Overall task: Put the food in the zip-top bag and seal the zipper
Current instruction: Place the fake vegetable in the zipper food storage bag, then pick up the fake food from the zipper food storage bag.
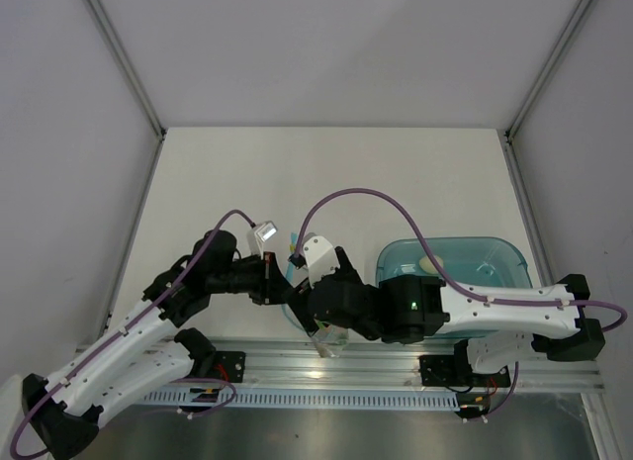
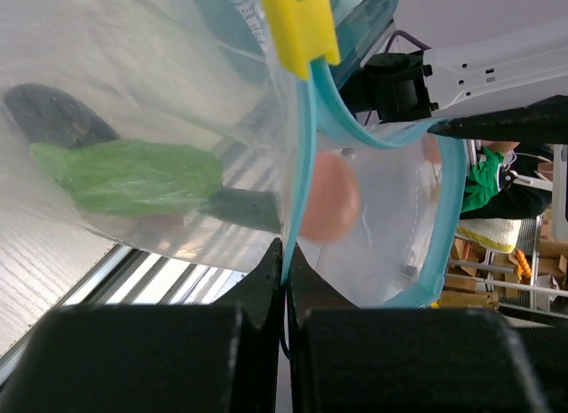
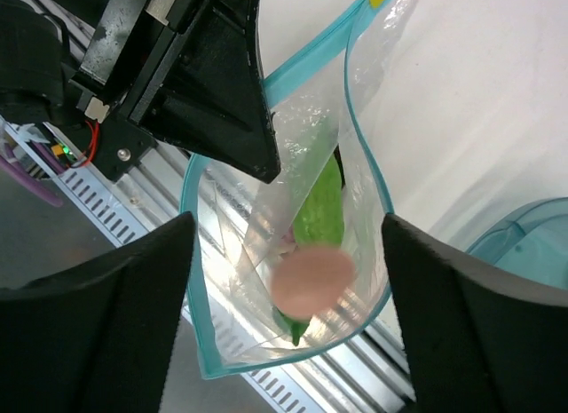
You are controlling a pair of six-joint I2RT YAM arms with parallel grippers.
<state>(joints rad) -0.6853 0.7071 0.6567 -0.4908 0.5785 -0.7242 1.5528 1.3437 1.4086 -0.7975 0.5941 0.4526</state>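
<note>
The zip-top bag (image 3: 240,280) hangs open between the arms; it also shows in the top view (image 1: 332,338). My left gripper (image 2: 286,253) is shut on the zipper (image 2: 306,138), the light blue strip, below its yellow slider (image 2: 299,27). Inside the bag lie the light green cucumber (image 2: 133,175), the dark green pepper (image 2: 244,209) and the dark eggplant (image 2: 53,115). The pink egg (image 3: 313,281) is blurred within the bag's mouth. My right gripper (image 3: 287,222) is open and empty right above that mouth. The cream egg (image 1: 428,264) sits in the tray.
The translucent teal tray (image 1: 499,252) stands to the right of the bag, on the table above the right arm. The bag hangs over the metal rail (image 1: 396,366) at the table's near edge. The two wrists almost touch (image 1: 297,282).
</note>
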